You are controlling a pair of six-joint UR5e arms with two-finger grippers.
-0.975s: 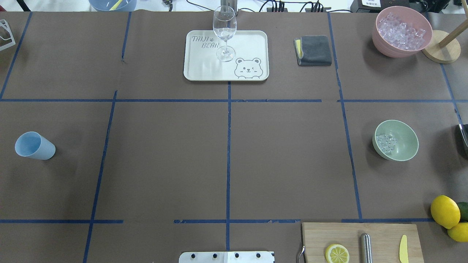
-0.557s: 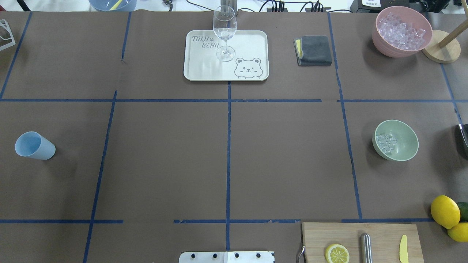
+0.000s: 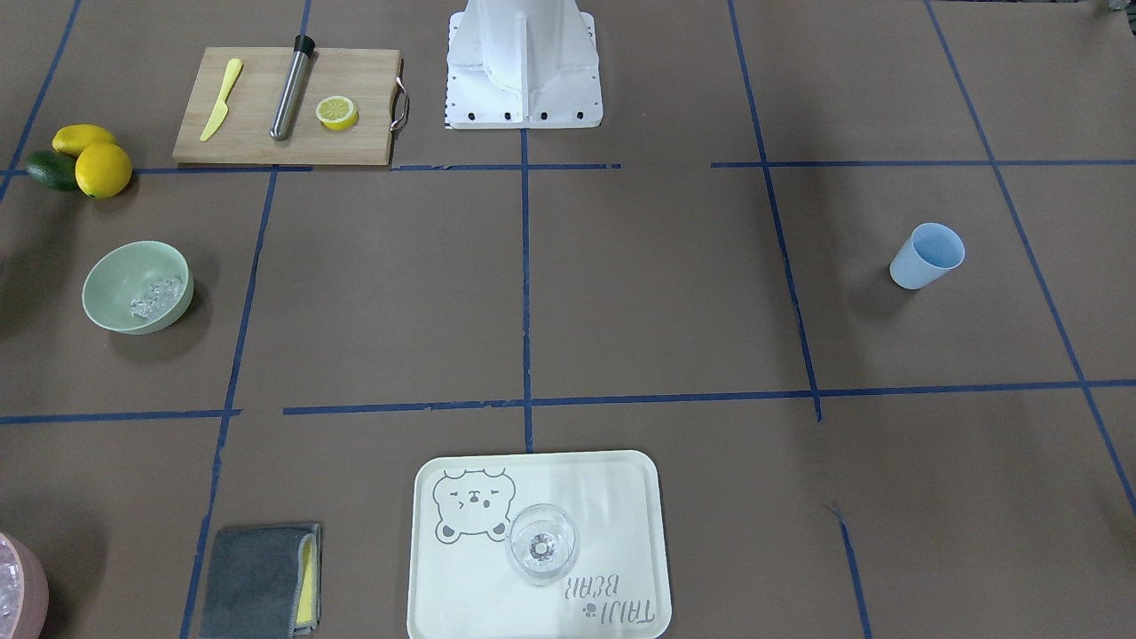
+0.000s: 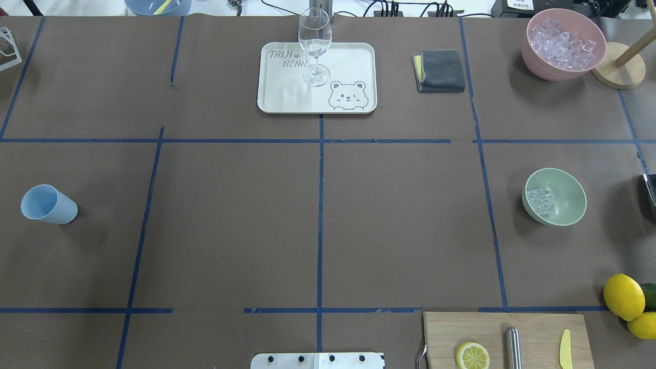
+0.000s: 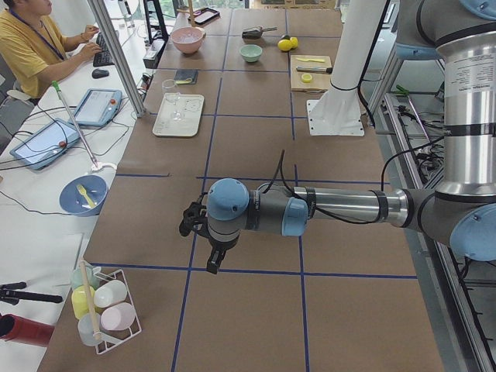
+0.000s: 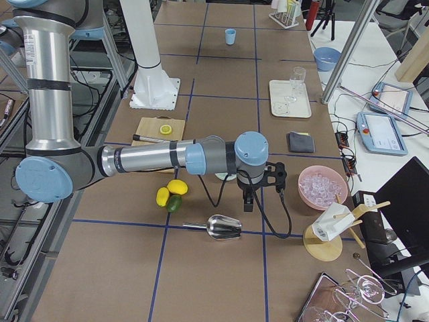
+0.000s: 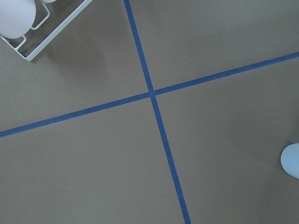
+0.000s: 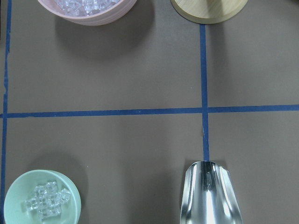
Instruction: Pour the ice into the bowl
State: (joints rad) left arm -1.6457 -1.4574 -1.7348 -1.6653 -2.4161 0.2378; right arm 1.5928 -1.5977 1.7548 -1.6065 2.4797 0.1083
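Note:
The pale mint-green bowl [image 4: 564, 202] stands at the right of the table, and a handful of small clear ice cubes [image 4: 541, 199] lies inside it. Bowl [image 8: 18, 196] and ice [image 8: 46, 201] also show in the right wrist view at the lower left. My right gripper [image 6: 249, 201] hangs over the table near the bowl, seen only in the exterior right view. My left gripper [image 5: 213, 262] hangs over bare table, seen only in the exterior left view. I cannot tell whether either is open or shut.
A metal scoop [image 8: 210, 193] lies right of the bowl. A pink container of ice [image 4: 562, 43] and a wooden stand [image 4: 617, 72] are at the back right. A blue cup [image 4: 48, 205] stands at the left. There is also a tray [image 4: 353, 61] with a wine glass [image 4: 314, 46], a grey cloth [image 4: 441, 70], a cutting board [image 4: 538, 328] and lemons [image 4: 623, 296].

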